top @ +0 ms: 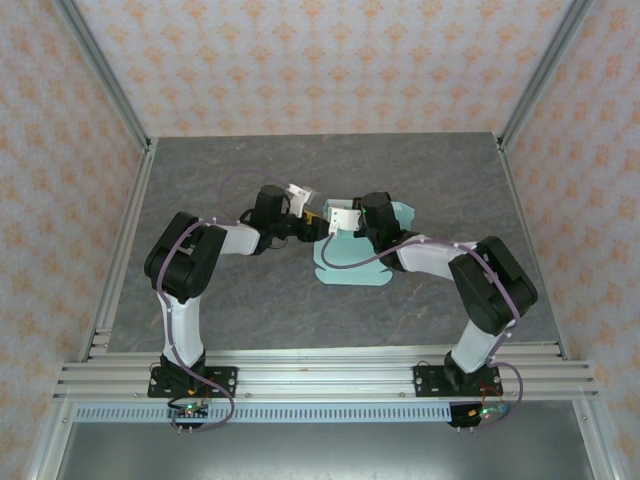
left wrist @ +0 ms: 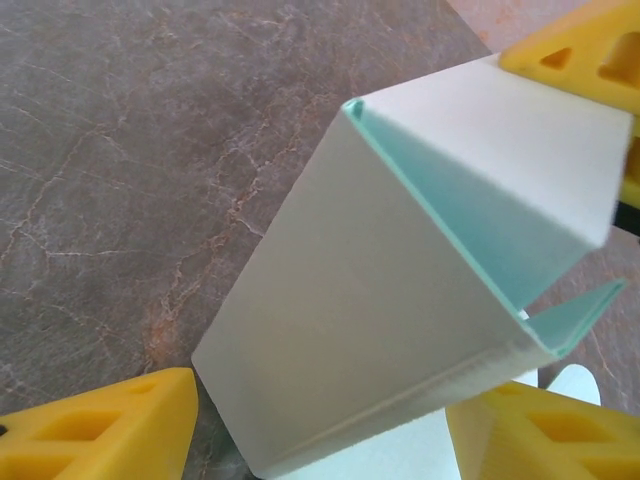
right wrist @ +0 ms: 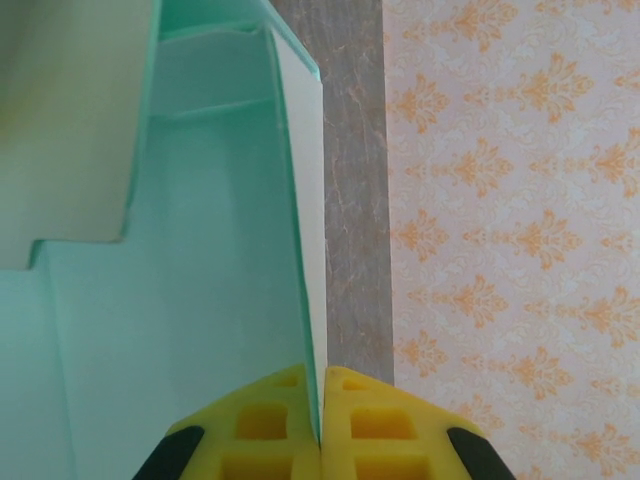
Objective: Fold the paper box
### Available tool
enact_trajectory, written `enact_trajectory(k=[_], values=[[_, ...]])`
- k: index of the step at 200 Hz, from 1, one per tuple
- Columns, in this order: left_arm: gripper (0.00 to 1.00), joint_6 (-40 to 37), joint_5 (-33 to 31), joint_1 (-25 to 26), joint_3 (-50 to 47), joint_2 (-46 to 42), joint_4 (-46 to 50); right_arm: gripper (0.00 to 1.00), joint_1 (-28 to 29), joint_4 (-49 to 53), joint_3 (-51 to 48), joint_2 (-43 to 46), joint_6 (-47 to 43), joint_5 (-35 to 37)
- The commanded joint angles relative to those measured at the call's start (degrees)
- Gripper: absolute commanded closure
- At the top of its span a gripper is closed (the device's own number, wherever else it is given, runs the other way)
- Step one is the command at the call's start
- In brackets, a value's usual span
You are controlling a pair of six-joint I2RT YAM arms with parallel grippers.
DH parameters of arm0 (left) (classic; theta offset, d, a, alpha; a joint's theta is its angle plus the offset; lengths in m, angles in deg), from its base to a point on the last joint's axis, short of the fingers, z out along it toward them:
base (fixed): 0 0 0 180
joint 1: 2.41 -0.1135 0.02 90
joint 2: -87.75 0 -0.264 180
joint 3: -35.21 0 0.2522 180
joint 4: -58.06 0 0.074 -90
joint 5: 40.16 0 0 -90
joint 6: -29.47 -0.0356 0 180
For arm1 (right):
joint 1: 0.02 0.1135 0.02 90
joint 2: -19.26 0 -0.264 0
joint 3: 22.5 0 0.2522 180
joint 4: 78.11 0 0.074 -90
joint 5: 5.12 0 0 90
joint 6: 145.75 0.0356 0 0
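Mid-table [top: 250,300], between both arms, the box [top: 350,265] looks only partly folded, with some walls creased upright and a rounded flap flat, so I judge most closing remains; the right gripper [right wrist: 322,400] pinches one wall, and the left gripper [left wrist: 320,430] straddles a raised panel, fingers apart.

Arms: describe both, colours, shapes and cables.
Left arm and right arm match: white links, bulky black joints, a purple cable looped along each, white wrist brackets. Fingers are yellow wedges with cut-out windows and black backing.
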Motion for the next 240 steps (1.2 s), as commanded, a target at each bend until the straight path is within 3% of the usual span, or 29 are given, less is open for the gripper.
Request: enact_trajectory(k=[1, 54, 90, 113, 143, 171, 215, 240], values=[[0.34, 3.17, -10.26, -0.24, -1.06, -2.01, -5.42, 1.0, 2.07, 4.19, 1.74, 2.41, 3.13, -4.5], [0.28, -1.02, -2.88, 0.16, -2.28, -2.47, -6.36, 1.0, 2.24, 6.7, 3.03, 2.45, 4.19, -4.11], [0.27, -0.85, -1.47, 0.16, -1.61, -2.38, -7.01, 1.0, 2.36, 7.77, 3.1, 2.55, 4.92, -4.2], [0.27, -0.28, -2.43, 0.16, -1.05, -2.45, -6.72, 1.0, 2.45, 8.02, 2.87, 2.68, 5.47, -4.37], [0.28, 3.35, -11.36, 0.17, -1.63, -2.89, -6.55, 1.0, 2.53, 8.54, 2.78, 2.95, 6.0, -4.25], [0.28, 4.49, -13.68, 0.46, -3.48, -3.35, -8.84, 1.0, 2.75, 9.25, 2.87, 3.29, 6.1, -3.58], [0.28, -0.27, -11.11, 1.64, -3.57, -3.63, -6.24, 1.0, 5.8, 3.92, 1.34, 0.23, 2.49, 3.95], [0.29, -1.69, -9.17, 1.66, -4.82, -3.27, -8.41, 1.0, 6.01, 1.77, 0.37, -0.45, 2.55, 4.18]])
